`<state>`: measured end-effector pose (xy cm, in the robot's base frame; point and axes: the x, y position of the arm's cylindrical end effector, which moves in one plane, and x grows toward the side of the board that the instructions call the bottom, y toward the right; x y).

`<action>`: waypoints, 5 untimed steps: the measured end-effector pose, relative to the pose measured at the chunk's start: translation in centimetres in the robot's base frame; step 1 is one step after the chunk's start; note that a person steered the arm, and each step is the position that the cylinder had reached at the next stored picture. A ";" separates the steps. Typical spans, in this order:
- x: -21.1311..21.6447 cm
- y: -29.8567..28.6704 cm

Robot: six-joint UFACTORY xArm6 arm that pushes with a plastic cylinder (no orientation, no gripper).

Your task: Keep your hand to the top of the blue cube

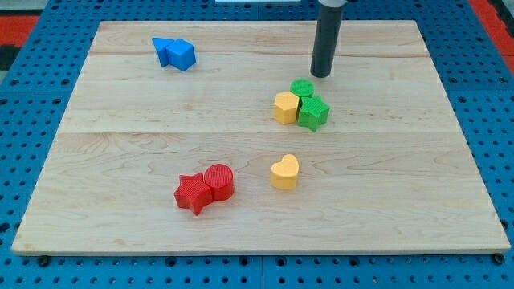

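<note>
The blue cube (182, 54) sits near the view's top left on the wooden board (120, 160), touching a second blue block (164, 50) on its left. My tip (321, 75) is on the board far to the right of the blue cube, at about the same height in the view. It stands just above the green cylinder (302, 88), with a small gap between them.
A green star-like block (314, 112) and a yellow hexagonal block (285, 107) cluster with the green cylinder. A yellow heart (284, 172) lies lower in the middle. A red star (192, 193) and red cylinder (218, 181) touch at lower left.
</note>
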<state>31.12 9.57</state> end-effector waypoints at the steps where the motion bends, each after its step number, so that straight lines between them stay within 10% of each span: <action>1: -2.9 -1.4; 5: -8.8 -20.3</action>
<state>22.27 -10.76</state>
